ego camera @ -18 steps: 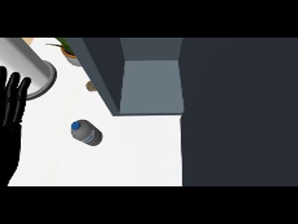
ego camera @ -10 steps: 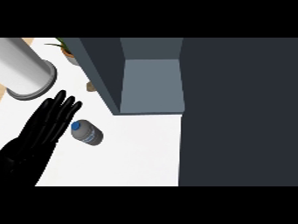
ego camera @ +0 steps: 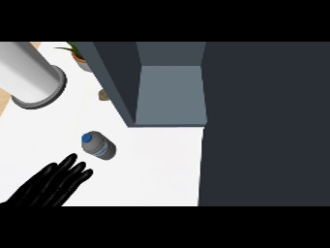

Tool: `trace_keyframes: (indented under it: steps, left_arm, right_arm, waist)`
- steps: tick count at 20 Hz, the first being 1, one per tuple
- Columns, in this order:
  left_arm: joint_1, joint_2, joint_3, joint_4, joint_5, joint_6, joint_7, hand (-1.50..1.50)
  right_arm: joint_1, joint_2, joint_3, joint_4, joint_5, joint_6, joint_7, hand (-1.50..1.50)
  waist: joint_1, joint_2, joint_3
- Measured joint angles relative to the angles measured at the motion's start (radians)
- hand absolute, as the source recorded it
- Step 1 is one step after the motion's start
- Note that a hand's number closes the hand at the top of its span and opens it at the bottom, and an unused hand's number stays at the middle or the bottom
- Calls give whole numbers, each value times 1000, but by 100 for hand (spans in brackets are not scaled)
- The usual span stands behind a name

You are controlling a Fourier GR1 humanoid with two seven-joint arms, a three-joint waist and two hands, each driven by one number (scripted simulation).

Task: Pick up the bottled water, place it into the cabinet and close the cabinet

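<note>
Nearest me I see the left hand (ego camera: 53, 186) at the lower left, fingers straight and slightly spread, holding nothing. Just beyond its fingertips, not touching them, the bottled water (ego camera: 98, 145) sits on the white counter (ego camera: 153, 164), its blue cap showing. Farther on, the cabinet (ego camera: 169, 94) stands open. A pale grey cylinder (ego camera: 24, 72) and a potted plant (ego camera: 80, 54) are at the far left

A potted plant (ego camera: 77, 54) and small brown object (ego camera: 104, 95) sit on the white counter (ego camera: 153, 164).
</note>
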Motion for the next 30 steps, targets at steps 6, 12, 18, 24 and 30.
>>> trace_keyframes:
  steps: [6,12,18,24,30]
  left_arm:
    - [44,41,47,-9,35,-11,46,-150]
    - [94,67,82,-15,54,-31,49,-150]
    - [143,86,118,-18,74,-49,37,-150]
    - [172,83,141,-15,90,-41,25,-150]
    - [156,86,228,-6,104,-19,8,-150]
  right_arm:
    - [47,-20,-60,-11,-21,49,9,-150]
    - [81,-20,-75,-19,-37,70,23,-150]
    - [86,-12,-92,-16,-48,74,16,-150]
    - [119,-14,-109,-20,-64,102,4,-150]
    - [163,-8,-117,-22,-81,130,-18,-150]
  waist:
    - [0,0,0]
    - [2,-3,0]
    - [6,-4,0]
    - [0,-5,0]
    - [-8,-4,0]
